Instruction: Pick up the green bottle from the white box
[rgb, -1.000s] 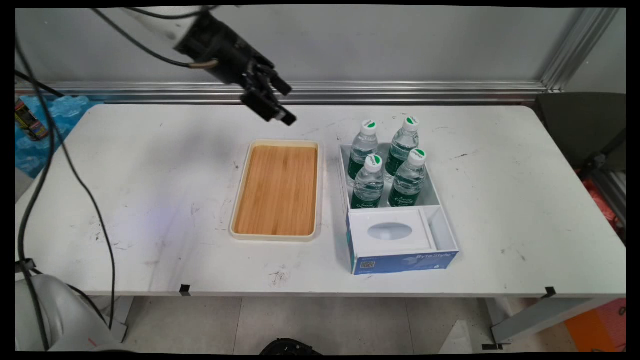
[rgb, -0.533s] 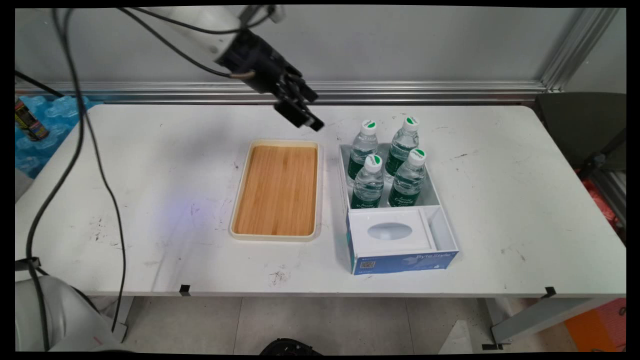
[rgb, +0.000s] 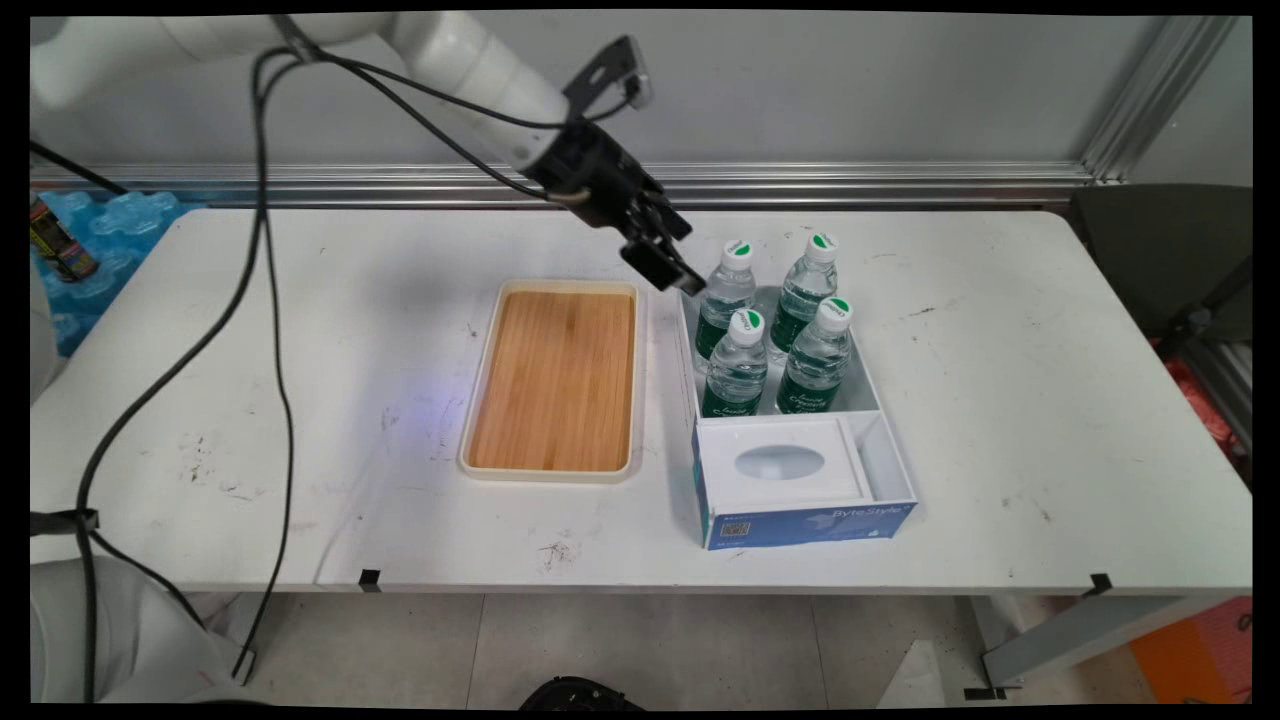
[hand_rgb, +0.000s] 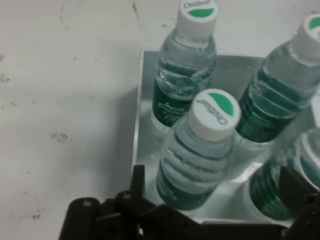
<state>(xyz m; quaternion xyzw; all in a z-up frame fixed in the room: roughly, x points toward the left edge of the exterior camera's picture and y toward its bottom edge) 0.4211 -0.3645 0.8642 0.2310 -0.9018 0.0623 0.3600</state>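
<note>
- Moved since a second ago: gripper (rgb: 672, 272), carried from above the table's far edge, just behind the tray's far end, rightwards and downwards to the far-left corner of the box.
- Gripper, state: jaws spread wide, nothing between them held. In the hand view the two fingers (hand_rgb: 137, 177) stand well apart with one bottle cap framed between them. No contact with any bottle shows.
- Nearest thing: far-left bottle (rgb: 727, 292), clear, green label, white cap with green mark, upright. In the main view the fingertips sit just beside its shoulder on the left.
- Neighbours: far-right bottle (rgb: 806, 290), near-left bottle (rgb: 737, 366), near-right bottle (rgb: 817, 360), all upright and packed close in a two-by-two block. Gaps between them look narrow, so there is little room beside any one body.
- Container: box (rgb: 893, 447), blue outside, white inside, at the table's centre-right. Bottles fill its far compartment; its left wall stands close beside the left pair.
- Near compartment: white insert (rgb: 780, 462) with an oval window.
- Tray (rgb: 555, 380): wooden floor, cream rim, just left of the box, nothing on it.
- Table (rgb: 300, 330): white, scuffed.
</note>
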